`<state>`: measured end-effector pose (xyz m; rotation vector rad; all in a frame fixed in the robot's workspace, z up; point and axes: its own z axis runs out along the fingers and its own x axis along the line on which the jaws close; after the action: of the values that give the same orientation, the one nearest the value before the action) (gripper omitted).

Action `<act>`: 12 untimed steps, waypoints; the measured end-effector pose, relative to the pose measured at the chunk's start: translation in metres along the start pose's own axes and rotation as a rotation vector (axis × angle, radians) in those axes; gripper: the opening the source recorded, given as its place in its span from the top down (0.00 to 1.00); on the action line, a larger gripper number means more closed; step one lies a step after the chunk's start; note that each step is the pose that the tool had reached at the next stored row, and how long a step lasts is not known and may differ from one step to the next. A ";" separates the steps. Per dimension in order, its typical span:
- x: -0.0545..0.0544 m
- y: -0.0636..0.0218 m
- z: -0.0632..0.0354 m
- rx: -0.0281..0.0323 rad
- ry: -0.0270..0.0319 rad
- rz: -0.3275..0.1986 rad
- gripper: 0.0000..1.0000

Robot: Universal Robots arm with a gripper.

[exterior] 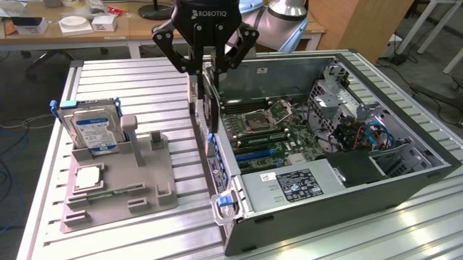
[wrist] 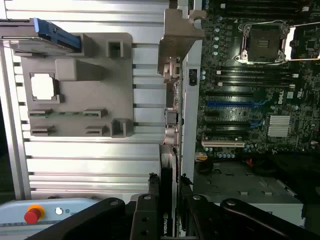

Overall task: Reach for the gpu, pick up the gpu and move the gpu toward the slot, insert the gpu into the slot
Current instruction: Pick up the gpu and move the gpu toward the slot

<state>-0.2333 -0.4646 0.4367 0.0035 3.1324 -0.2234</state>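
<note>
The gripper (exterior: 208, 69) is up over the open case (exterior: 405, 141), fingers (wrist: 145, 216) pinched in on either side of the gpu (exterior: 212, 108), so it's a firm hold with the jaws only narrowly parted by the thin card between them. The gpu hangs on edge, straight down from the fingers, clear of everything below. It's hovering right along the case wall that faces the grey holder (exterior: 155, 189), not yet over the middle of the motherboard (exterior: 289, 130). In the wrist view the card runs edge-on between the fingers (a small logo shows on it near the gripper).

The blue slot (exterior: 253, 154) lies bare on the motherboard, apart from the card. The socket (exterior: 262, 116) sits just beyond it.

Over on the holder, the hard drive (exterior: 92, 127) stands upright in its cradle, and the square chip (exterior: 88, 177) lies flat beside it.
</note>
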 end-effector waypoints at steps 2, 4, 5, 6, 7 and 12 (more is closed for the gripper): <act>0.000 0.0000 0.0000 -0.0001 0.0000 0.000 0.74; 0.000 0.0000 0.0000 0.0000 0.0000 0.000 0.74; 0.000 0.0000 0.0000 0.0000 0.0000 0.000 0.74; 0.000 0.0000 0.0000 0.0000 0.0000 0.000 0.74; 0.000 0.0000 0.0000 0.0000 0.0000 0.000 0.74; 0.000 0.0000 0.0000 0.0000 0.0000 0.000 0.74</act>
<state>-0.2333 -0.4646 0.4366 0.0036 3.1323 -0.2233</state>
